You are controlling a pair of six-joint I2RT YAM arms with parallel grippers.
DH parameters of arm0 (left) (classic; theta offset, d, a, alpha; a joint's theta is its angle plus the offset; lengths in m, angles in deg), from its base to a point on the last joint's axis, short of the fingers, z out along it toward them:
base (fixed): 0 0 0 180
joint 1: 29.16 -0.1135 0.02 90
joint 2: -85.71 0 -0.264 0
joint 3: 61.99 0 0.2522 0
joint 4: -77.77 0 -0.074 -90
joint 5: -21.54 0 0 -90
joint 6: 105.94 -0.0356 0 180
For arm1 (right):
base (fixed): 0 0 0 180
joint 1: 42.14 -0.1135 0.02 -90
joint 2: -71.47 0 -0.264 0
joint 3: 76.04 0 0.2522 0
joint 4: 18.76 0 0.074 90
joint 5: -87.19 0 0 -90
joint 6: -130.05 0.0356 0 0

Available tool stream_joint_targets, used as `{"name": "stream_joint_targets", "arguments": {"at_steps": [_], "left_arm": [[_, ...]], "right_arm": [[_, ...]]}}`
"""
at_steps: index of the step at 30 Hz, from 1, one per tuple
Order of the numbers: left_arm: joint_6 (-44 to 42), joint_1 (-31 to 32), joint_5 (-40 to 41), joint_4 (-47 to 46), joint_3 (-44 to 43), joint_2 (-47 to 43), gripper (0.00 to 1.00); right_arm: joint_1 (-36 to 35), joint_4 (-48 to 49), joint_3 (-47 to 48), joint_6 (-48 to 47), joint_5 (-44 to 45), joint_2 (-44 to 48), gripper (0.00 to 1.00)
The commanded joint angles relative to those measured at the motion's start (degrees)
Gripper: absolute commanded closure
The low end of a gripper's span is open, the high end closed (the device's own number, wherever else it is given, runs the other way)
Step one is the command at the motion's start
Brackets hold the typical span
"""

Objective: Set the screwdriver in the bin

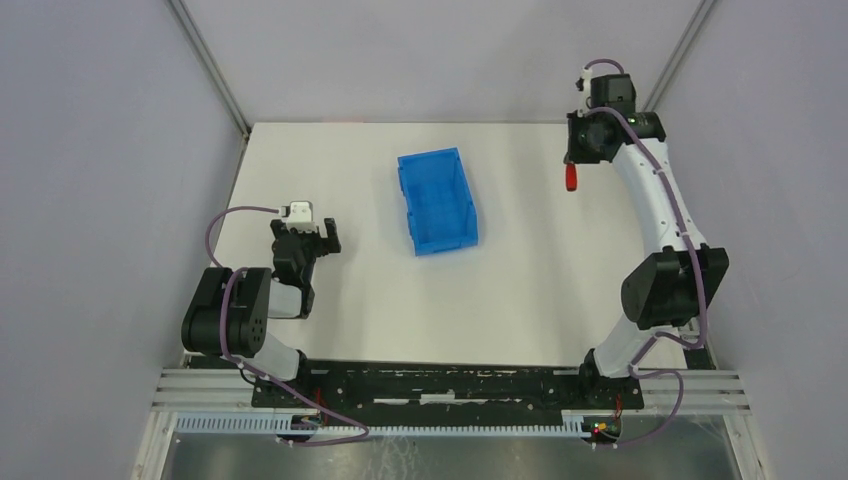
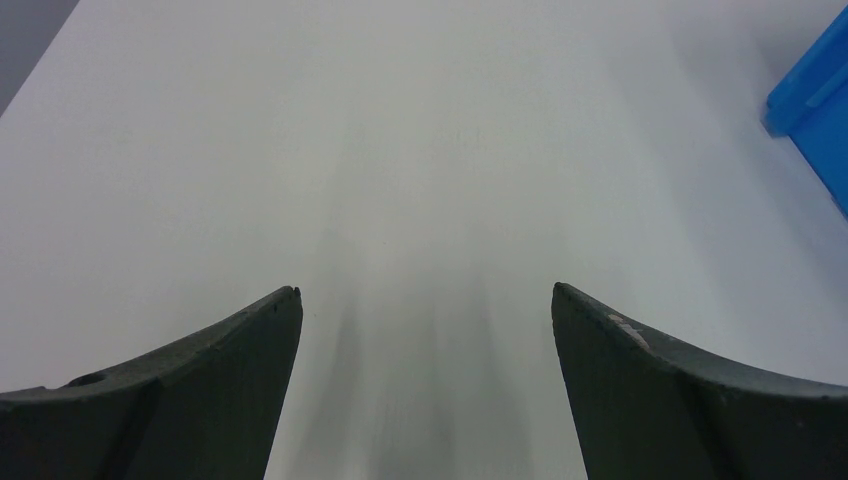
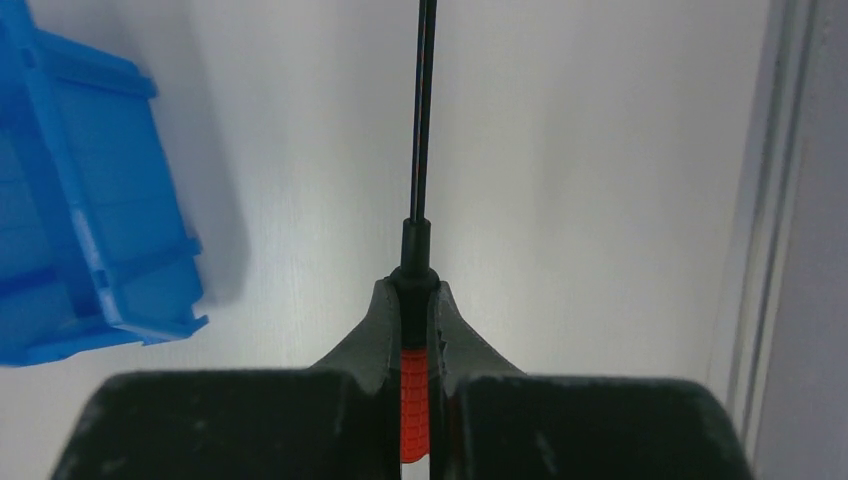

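The left gripper (image 1: 328, 238) was seen low over the white table (image 1: 540, 290), at about eight o'clock from the bin (image 1: 437, 200) and well apart from it. Its jaws were spread wide, with nothing between them. In the left wrist view only bare table was framed by the two dark fingers (image 2: 210, 390), and a blue corner of the bin was caught at two o'clock.

The bin was set near the middle of the table, its long axis running roughly from eleven to five o'clock. Nothing was seen inside it.

At about three o'clock from the bin, and well apart from it, the screwdriver (image 3: 413, 400) was found outside the bin, clamped in the right gripper (image 3: 415, 290). The jaws were closed tight on the red handle just behind the black collar. In the right wrist view the thin dark shaft was pointed straight to twelve o'clock, and the bin was seen at nine o'clock. Whether the tip touched the table could not be told.
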Motion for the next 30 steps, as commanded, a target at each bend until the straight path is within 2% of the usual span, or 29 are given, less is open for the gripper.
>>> {"name": "stream_joint_targets", "arguments": {"at_steps": [1, 5, 8, 13, 20, 23, 28, 30], "left_arm": [[1.83, 0.07, 0.16, -2.3, -0.18, -0.69, 0.0], [1.83, 0.06, 0.2, -2.3, -0.18, -0.69, 0.0], [1.83, 0.06, 0.22, -2.3, -0.18, -0.69, 0.0], [1.83, 0.06, 0.22, -2.3, -0.18, -0.69, 0.0], [1.81, 0.04, 0.24, -2.3, -0.18, -0.69, 0.0], [1.79, 0.07, 0.2, -2.3, -0.18, -0.69, 0.0], [1.83, 0.06, 0.18, -2.3, -0.18, -0.69, 0.0], [1.83, 0.08, 0.22, -2.3, -0.18, -0.69, 0.0]], "right_arm": [[-10.1, 10.03, -0.63, 5.28, -2.97, 0.68, 1.0], [-24.24, 23.44, -4.08, -1.23, -1.82, 1.51, 1.0], [-30.55, 28.9, -6.05, -5.76, 2.41, -0.69, 1.0], [-34.93, 28.06, -3.85, -10.29, 4.26, -9.45, 1.0], [-36.62, 29.34, -3.13, -11.46, 5.57, -17.7, 0.98], [-36.69, 29.73, -2.79, -10.24, 7.08, -20.26, 0.88], [-36.6, 26.64, 1.36, -8.74, 6.78, -23.3, 0.58], [-36.6, 26.23, 2.65, -8.21, 7.71, -22.18, 0.49]]}}
